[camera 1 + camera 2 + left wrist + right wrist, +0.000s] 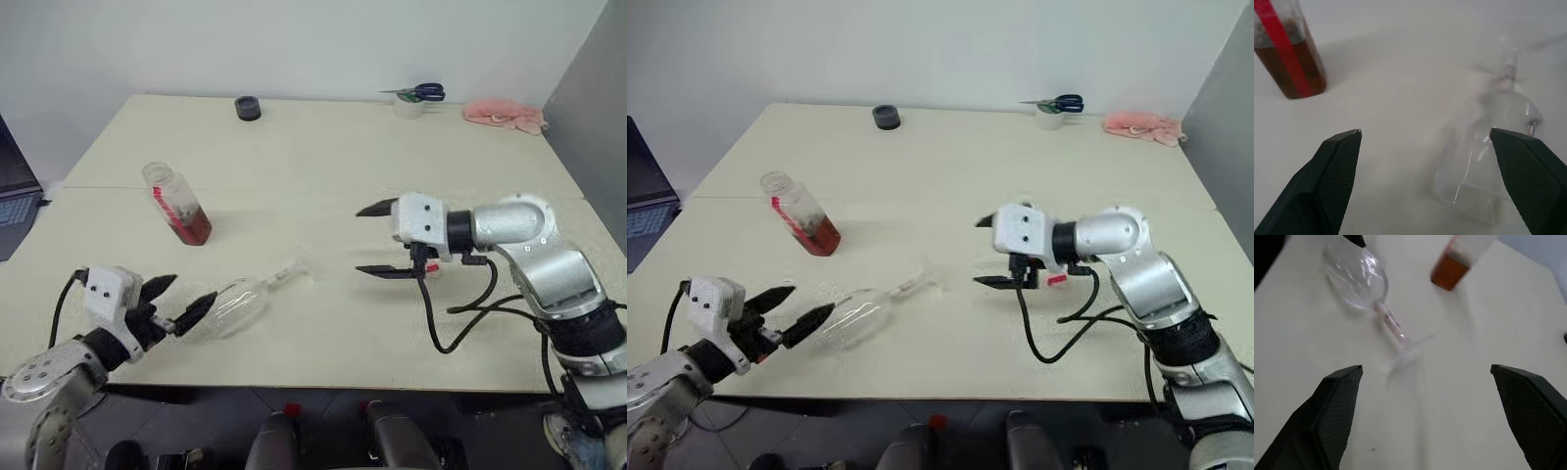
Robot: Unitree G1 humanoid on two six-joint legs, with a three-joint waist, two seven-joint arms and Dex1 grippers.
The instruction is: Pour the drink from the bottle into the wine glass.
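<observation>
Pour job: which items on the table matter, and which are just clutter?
Job items:
- bottle, upright, uncapped, drink in its bottom
- wine glass, lying on its side
- left gripper, open
- right gripper, open

Clutter:
- scissors on tape roll
- pink cloth
- black ring
- laptop

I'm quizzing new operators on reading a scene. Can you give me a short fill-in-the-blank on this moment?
1. The wine glass lies on its ____ on the table.
2. The bottle stands upright without its ____.
3. The jaws of the left gripper and the right gripper are both ____.

Missing words: side; cap; open
</observation>
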